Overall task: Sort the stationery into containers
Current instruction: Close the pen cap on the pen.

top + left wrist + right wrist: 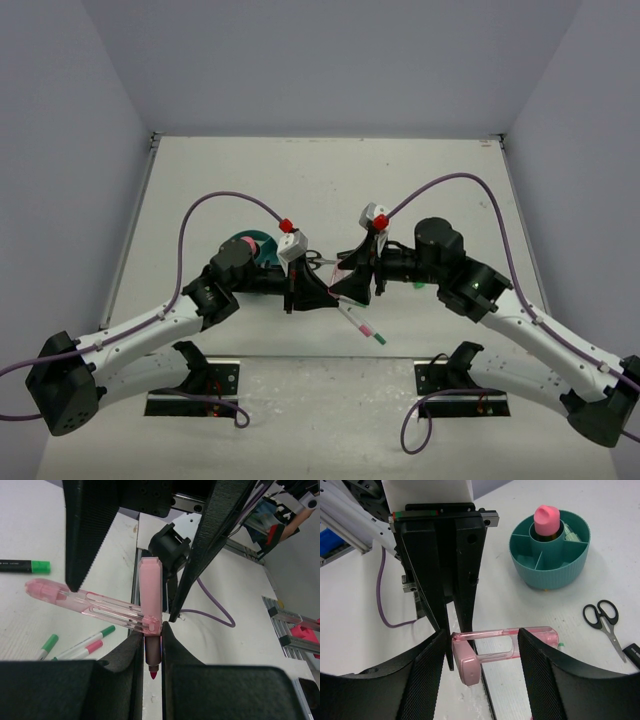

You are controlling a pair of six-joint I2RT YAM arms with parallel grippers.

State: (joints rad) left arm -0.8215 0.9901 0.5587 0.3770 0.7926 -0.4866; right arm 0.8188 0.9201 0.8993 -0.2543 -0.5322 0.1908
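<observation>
My left gripper (150, 650) is shut on a pink marker (150, 587), whose red tip shows between the fingers. A clear pink cap (85, 602) sticks out sideways from the marker. My right gripper (485, 667) is open, and its mesh pads (427, 675) stand on either side of the clear pink cap (520, 640), with a gap at the left pad. The two grippers meet at mid table, left gripper (312, 290) facing right gripper (350, 285). The round teal organizer (570, 555) holds a pink-topped tube (547, 520) in its centre cup. Black-handled scissors (602, 617) lie near it.
Thin white pens with green and pink caps (362, 325) lie on the table below the grippers. A black highlighter with a green cap (25, 566) lies under the right arm. The organizer (250, 245) is partly hidden behind the left arm. The metal base mounts (190, 385) line the near edge.
</observation>
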